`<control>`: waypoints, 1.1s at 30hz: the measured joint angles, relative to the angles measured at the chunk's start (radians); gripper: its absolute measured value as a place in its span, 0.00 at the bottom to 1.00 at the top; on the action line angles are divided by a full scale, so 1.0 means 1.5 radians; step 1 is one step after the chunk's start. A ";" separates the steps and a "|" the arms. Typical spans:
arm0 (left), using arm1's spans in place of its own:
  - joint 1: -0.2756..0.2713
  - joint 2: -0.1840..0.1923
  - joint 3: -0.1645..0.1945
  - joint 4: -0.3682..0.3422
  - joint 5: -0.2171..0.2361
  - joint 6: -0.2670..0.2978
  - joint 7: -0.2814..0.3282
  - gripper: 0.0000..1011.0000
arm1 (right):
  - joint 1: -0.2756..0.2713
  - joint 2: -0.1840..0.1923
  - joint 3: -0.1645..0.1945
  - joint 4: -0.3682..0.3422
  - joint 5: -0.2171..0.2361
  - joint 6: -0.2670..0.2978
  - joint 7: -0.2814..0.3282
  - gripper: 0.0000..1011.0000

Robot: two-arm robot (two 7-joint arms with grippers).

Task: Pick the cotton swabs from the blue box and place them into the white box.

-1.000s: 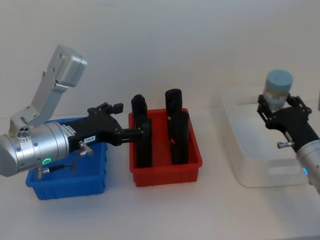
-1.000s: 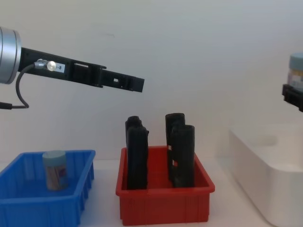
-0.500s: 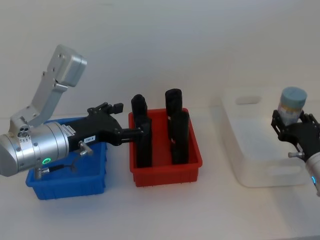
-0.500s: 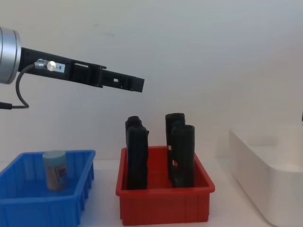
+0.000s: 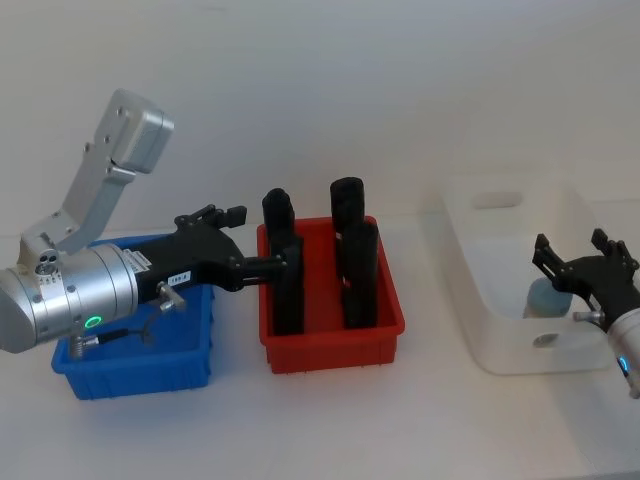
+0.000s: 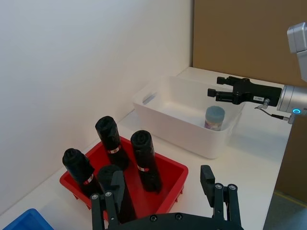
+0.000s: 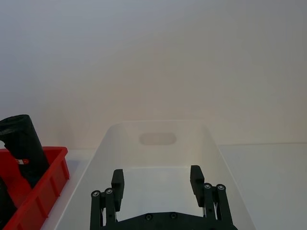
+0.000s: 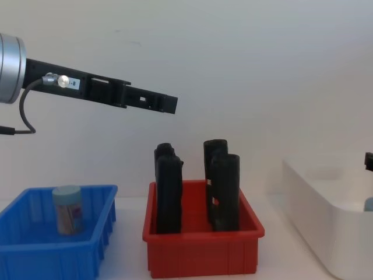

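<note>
One tub of cotton swabs (image 6: pixel 214 117) stood inside the white box (image 5: pixel 510 350), just below the right gripper (image 5: pixel 572 250), whose jaws were spread wide and empty. Another tub (image 8: pixel 67 209) sat in the blue box (image 8: pixel 35 256). Between the boxes, the red bin (image 8: pixel 201 256) of black rolls (image 8: pixel 224 192) lay beneath the wide-open left gripper (image 6: pixel 160 184).

No complete word or number can be read. A white sticker (image 8: pixel 74 83) is noted on the left arm (image 8: pixel 35 73) in the chest view; its dark print appears to end in "-8", the rest not made out. A small white tag (image 6: pixel 259 98) is seen on the right arm (image 6: pixel 288 98), print too small to read. A coloured label (image 8: pixel 70 219) is carried by the cotton swabs (image 8: pixel 67 201) in the blue box (image 8: pixel 46 262), wording illegible. Pale bands (image 6: pixel 143 168) are noted on the black rolls (image 6: pixel 146 155); no text made out.
</note>
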 joint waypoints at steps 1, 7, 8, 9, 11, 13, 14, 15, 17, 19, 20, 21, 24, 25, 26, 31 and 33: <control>0.000 0.000 0.000 0.000 0.000 0.000 0.000 0.99 | 0.001 0.000 0.000 0.002 0.000 0.000 0.001 0.84; 0.000 0.000 0.000 0.000 0.000 0.000 0.000 0.99 | 0.008 -0.005 0.001 0.016 0.001 -0.001 0.010 0.99; 0.000 0.000 0.000 0.000 0.000 0.000 0.000 0.99 | 0.009 -0.005 0.001 0.017 0.001 -0.002 0.011 0.99; 0.000 0.000 0.000 0.000 0.000 0.000 0.000 0.99 | 0.010 -0.006 0.002 0.019 0.001 -0.003 0.013 0.99; 0.000 0.000 0.000 0.000 0.000 0.000 0.000 0.99 | 0.011 -0.007 0.003 0.022 0.001 -0.005 0.015 0.99; 0.000 0.000 0.000 0.000 0.000 0.000 0.000 0.99 | 0.012 -0.007 0.003 0.023 0.001 -0.007 0.016 0.99; 0.000 0.000 0.000 0.000 0.000 0.000 0.000 0.99 | 0.012 -0.007 0.003 0.023 0.001 -0.007 0.017 0.99; 0.000 0.000 0.000 0.000 0.000 0.000 0.000 0.99 | 0.013 -0.008 0.004 0.023 0.000 -0.009 0.018 0.99; 0.000 0.000 0.000 0.000 0.000 0.000 0.000 0.99 | 0.013 -0.008 0.004 0.023 0.000 -0.011 0.019 0.99; 0.000 0.000 0.000 0.000 0.000 0.000 0.000 0.99 | 0.013 -0.008 0.005 0.023 -0.001 -0.012 0.020 0.99; 0.000 0.000 0.000 0.000 0.000 0.000 0.000 0.99 | 0.013 -0.008 0.005 0.023 -0.001 -0.013 0.020 0.99; 0.000 0.000 0.000 0.000 0.000 0.000 0.000 0.99 | 0.013 -0.008 0.006 0.023 -0.002 -0.014 0.021 0.99; 0.000 0.000 0.000 0.000 0.000 0.000 0.000 0.99 | 0.013 -0.008 0.006 0.022 -0.002 -0.015 0.022 0.99; 0.000 0.000 0.000 0.000 0.000 0.000 0.000 0.99 | 0.013 -0.009 0.006 0.021 -0.003 -0.016 0.022 0.99; 0.000 0.000 0.000 0.000 0.000 0.000 0.000 0.99 | 0.013 -0.009 0.007 0.021 -0.003 -0.016 0.022 0.99; 0.000 0.000 0.000 0.000 0.000 0.000 0.000 0.99 | 0.013 -0.009 0.008 0.020 -0.004 -0.018 0.024 0.99; 0.000 0.000 0.000 0.000 0.000 0.000 0.000 0.99 | 0.013 -0.009 0.008 0.019 -0.004 -0.018 0.024 0.99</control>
